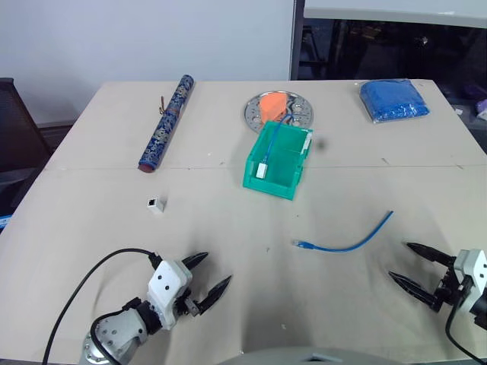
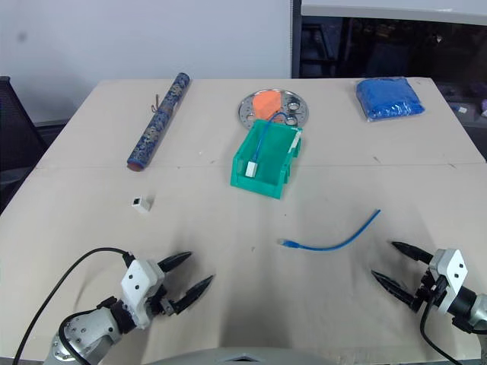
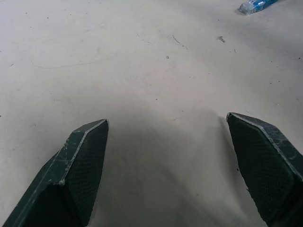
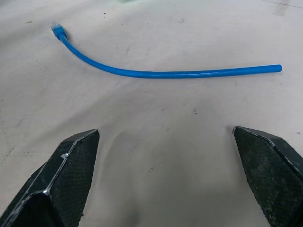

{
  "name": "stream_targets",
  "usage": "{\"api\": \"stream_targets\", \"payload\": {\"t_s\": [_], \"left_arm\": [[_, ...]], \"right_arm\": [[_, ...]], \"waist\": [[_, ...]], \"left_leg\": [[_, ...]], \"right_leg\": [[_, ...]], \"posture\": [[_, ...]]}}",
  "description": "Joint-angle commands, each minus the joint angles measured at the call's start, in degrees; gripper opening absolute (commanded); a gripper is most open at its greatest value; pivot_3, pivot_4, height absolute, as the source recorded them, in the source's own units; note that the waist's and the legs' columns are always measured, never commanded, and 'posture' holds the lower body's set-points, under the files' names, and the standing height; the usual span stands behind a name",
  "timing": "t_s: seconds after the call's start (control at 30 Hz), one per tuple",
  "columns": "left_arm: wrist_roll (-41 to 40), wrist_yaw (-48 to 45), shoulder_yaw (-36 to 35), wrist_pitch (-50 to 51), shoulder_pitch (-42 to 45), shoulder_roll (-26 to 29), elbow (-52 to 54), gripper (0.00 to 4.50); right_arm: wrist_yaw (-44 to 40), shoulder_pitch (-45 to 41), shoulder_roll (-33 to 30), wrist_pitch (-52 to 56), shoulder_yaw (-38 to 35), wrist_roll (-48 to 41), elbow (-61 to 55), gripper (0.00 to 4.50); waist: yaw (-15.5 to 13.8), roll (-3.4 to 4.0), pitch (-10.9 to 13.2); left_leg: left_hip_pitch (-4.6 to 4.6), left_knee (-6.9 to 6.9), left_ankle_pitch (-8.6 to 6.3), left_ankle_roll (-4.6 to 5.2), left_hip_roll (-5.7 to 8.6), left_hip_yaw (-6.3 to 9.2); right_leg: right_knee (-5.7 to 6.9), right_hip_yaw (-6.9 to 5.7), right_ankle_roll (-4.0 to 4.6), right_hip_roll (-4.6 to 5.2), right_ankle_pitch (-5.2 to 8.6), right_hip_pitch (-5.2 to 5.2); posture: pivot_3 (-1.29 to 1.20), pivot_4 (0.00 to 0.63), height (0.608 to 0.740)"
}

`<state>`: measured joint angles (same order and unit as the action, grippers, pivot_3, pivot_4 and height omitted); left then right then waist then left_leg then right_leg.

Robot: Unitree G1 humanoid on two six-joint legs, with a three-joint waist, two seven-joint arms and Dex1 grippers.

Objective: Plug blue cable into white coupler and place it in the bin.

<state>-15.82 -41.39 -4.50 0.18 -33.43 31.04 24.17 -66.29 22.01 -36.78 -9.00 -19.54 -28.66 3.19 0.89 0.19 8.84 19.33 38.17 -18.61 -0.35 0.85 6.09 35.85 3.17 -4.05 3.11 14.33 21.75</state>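
Grippers nearest the viewer: the left gripper (image 1: pixel 205 283) and right gripper (image 1: pixel 415 266), each with two black fingers, hover low over the beige table (image 1: pixel 91 251) with jaws spread wide and empty. Just beyond the right gripper lies the thin, bright blue cable (image 4: pixel 156 73), gently curved, its clear plug (image 1: pixel 302 244) pointing toward the table's middle; it looks light and limp, best pinched close behind the plug. Farther left sits the tiny white boxy coupler (image 1: pixel 156 204), probably slippery and easily nudged, so grasped across its flat sides. Beyond stands the teal-green plastic bin (image 1: pixel 289 167), already holding another cable with a white block.
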Motion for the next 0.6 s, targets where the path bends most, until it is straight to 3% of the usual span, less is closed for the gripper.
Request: {"api": "stream_targets", "payload": {"t_s": [0.03, 0.6], "left_arm": [[0.14, -1.16, 1.24, 1.83, -0.64, 0.71, -1.07, 4.09], [-0.36, -3.44, 1.35, -1.71, 1.72, 0.73, -5.36, 4.09]], "right_arm": [[-0.07, 0.39, -0.49, -1.24, -1.85, 0.04, -0.4, 4.46], [-0.9, -1.79, -0.4, -1.3, 0.05, -0.36, -3.21, 4.46]], "waist": [[-0.01, 0.0, 0.0], [-0.14, 0.07, -0.03]], "left_leg": [[0.0, 0.0, 0.0, 0.0, 0.0, 0.0], [-0.05, 0.02, 0.0, 0.0, 0.01, -0.01]], "right_leg": [[0.0, 0.0, 0.0, 0.0, 0.0, 0.0], [0.01, 0.01, 0.02, 0.01, 0.0, -0.06]], "posture": [[0.0, 0.15, 0.74], [0.0, 0.15, 0.74]]}}
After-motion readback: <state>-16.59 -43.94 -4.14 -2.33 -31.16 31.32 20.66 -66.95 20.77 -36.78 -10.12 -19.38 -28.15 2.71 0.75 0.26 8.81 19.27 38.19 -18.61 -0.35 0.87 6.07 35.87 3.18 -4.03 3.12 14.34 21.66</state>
